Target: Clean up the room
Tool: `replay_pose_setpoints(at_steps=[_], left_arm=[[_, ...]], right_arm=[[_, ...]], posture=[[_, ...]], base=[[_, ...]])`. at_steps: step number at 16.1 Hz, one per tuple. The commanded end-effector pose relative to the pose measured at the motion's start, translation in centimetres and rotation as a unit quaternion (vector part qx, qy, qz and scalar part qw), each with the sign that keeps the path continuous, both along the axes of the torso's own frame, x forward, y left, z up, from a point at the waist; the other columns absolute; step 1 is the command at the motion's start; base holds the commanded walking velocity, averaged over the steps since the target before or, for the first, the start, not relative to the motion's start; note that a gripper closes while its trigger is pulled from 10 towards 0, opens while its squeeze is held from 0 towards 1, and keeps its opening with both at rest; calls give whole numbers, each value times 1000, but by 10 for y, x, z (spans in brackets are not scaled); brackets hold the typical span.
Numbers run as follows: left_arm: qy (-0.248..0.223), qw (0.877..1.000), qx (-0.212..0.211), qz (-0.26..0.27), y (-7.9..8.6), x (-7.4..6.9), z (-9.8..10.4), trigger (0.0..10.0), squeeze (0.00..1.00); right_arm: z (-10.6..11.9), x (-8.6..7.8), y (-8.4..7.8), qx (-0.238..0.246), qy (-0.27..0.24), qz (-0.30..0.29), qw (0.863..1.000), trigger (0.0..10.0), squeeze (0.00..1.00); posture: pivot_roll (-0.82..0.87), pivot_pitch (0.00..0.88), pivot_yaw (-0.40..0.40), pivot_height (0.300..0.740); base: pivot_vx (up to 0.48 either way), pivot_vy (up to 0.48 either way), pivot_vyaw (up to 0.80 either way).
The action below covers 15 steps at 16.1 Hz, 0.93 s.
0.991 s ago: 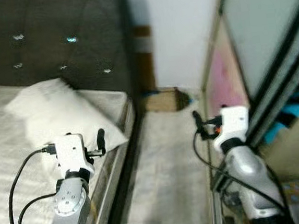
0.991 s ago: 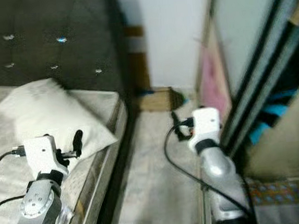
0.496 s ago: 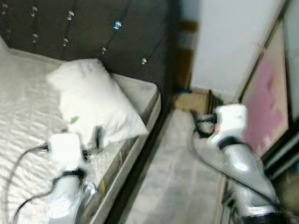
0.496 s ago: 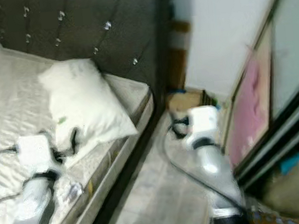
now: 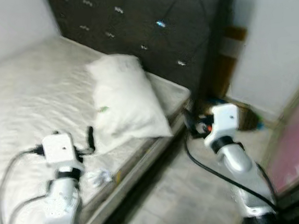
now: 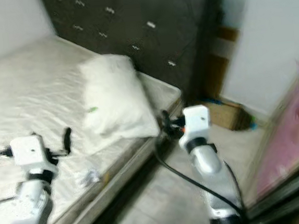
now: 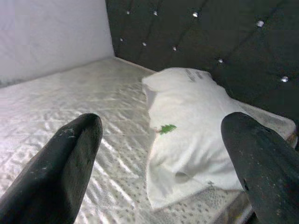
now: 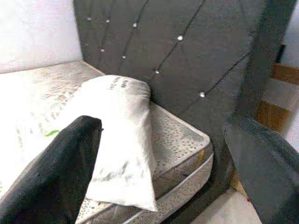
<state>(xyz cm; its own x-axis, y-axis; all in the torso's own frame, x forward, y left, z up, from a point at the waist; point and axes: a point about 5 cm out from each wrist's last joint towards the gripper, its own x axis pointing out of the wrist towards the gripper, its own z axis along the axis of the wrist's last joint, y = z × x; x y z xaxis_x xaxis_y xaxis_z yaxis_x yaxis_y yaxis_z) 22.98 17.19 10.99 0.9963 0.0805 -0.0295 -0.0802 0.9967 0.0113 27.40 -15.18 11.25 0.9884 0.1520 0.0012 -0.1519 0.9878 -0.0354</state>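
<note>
A white pillow [image 5: 123,102] lies on the bare white mattress [image 5: 28,101] against the dark tufted headboard [image 5: 152,22]. On the pillow sits a small green scrap [image 5: 103,110]. A crumpled clear wrapper [image 5: 98,176] rests near the mattress's edge. My left gripper [image 5: 90,140] hovers over the mattress short of the pillow; the left wrist view shows its fingers [image 7: 70,158] spread wide, open and empty. My right gripper [image 5: 189,123] hangs beside the bed's corner, open too, with the pillow [image 8: 117,135] ahead between its fingers [image 8: 60,172].
A narrow strip of pale floor [image 5: 194,202] runs between the bed and a pink board [image 5: 298,141] on the right. A brown cardboard box [image 5: 246,118] stands at the strip's far end by the white wall [image 5: 279,37]. Another white wall [image 5: 11,24] backs the bed.
The camera has swung left: the bed and pillow now take up most of the picture and the wardrobe has slid out on the right. Both arms keep their pose.
</note>
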Motion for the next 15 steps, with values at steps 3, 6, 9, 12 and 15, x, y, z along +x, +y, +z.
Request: replay_pose_setpoints(at_steps=[3, 6, 9, 12, 15], left_arm=[[-5, 1000, -5, -10, 0, -1, 2, 10000, 0], [-8, 1000, -5, -8, 1, 0, 3, 10000, 0], [-9, 1000, -8, -10, 0, 1, 3, 10000, 0], [-11, 1000, -8, -11, 0, 3, 4, 10000, 0], [-16, 1000, -7, -11, 2, 4, 6, 10000, 0]], right_arm=[[1, 1, -1, 3, -3, -4, 1000, 10000, 0], [1, 2, 0, 2, -3, -1, 1000, 10000, 0], [2, 4, 0, -2, -6, 2, 1000, 10000, 0], [3, 6, 2, -2, -8, 4, 1000, 10000, 0], [4, 8, 2, -3, -12, 3, 1000, 10000, 0]], posture=[[69, 20, -26, 740], [70, 15, -30, 740], [69, 18, -29, 740], [70, 24, -26, 740], [72, 30, -27, 740]], base=[[0, 0, 800], [0, 0, 800], [0, 0, 800], [0, 0, 800], [0, 0, 800]])
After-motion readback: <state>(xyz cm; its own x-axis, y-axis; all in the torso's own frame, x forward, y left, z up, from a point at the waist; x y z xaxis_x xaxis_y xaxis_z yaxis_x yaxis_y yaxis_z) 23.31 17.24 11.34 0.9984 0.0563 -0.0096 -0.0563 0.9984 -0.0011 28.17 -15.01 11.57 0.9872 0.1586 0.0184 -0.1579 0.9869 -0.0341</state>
